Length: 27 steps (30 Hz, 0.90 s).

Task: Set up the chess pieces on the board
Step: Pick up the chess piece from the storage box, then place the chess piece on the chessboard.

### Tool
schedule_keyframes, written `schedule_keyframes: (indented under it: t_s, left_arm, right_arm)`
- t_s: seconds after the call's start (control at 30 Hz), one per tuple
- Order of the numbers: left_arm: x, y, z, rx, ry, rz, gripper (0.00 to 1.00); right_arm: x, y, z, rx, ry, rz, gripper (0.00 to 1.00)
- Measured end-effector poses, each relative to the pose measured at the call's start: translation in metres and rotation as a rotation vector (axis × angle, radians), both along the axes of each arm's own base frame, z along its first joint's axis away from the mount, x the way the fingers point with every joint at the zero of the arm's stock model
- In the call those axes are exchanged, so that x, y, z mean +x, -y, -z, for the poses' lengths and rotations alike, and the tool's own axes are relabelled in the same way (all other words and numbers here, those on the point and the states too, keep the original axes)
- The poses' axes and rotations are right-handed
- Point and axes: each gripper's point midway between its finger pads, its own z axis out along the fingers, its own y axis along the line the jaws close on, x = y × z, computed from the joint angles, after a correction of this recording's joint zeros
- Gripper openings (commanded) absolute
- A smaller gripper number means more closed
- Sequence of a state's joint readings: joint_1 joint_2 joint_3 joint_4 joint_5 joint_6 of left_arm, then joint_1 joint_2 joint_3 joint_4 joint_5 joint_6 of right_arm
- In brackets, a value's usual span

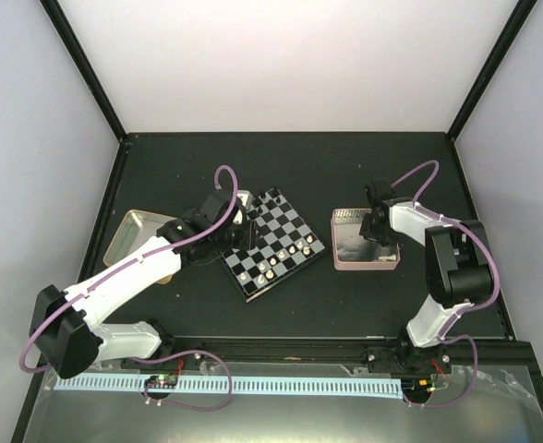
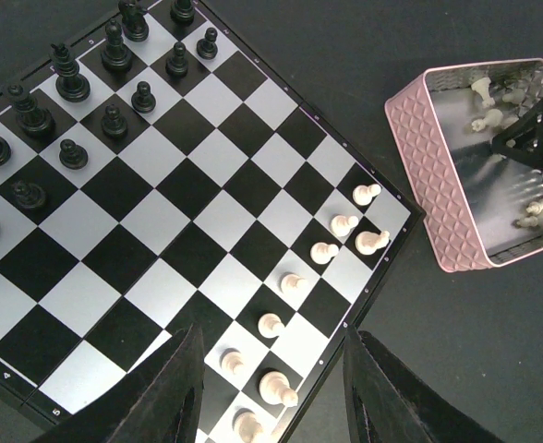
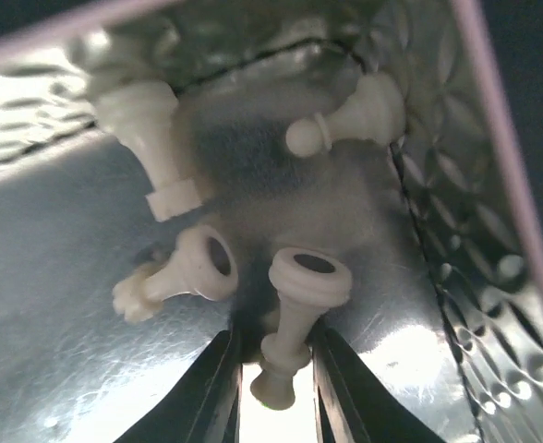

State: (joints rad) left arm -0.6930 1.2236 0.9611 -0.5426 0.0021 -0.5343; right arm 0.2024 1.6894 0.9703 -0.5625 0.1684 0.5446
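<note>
On the dark worktop [image 1: 299, 166] the board [image 1: 281, 231] sits angled, one corner hidden under the left arm [image 1: 133, 272]. Over it the left gripper [image 2: 273, 369] hangs open. Black chessmen [image 2: 114, 55] are ranked, cream chessmen [image 2: 322, 251] only partly. Inside the pink tin [image 2: 428, 175], the right gripper [image 3: 276, 369] is open around a blurry cream piece [image 3: 295, 314].

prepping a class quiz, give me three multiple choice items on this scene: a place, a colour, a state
1. Where is the right gripper, relative to the pink tin? A beside it B high above it C inside it
2. Colour of the chess pieces in the tin? A black B cream-white C red
3. The left gripper is? A open, empty B shut, empty C shut on a piece
Answers: C, tin walls surround its fingers; B, only cream-white ones lie there; A, its fingers stand apart, gripping nothing.
</note>
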Motion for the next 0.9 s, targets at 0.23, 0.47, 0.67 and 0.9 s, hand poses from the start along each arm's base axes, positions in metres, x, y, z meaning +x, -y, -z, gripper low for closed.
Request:
schedule_keyframes:
  t_s: [0.23,0.47,0.67,0.9]
  left_arm:
    - [0.0,0.0,0.0,0.0,-0.001,0.0,0.43]
    - [0.0,0.0,0.0,-0.001,-0.001,0.001,0.43]
    - [-0.002,0.002,-0.003,-0.019,-0.006,0.012,0.45]
    - [-0.006,0.013,-0.026,-0.148,0.001,0.061,0.71]
  right_arm:
    - [0.003,-0.002,0.009,0.03,-0.026,0.003,0.04]
    - [0.004,-0.002,0.001,0.042,-0.005,-0.006,0.01]
    - [0.013,-0.015,-0.063,0.114,0.188,-0.082,0.01]
    - [0.001,-0.109,-0.141,0.367,0.437,-0.489,0.01]
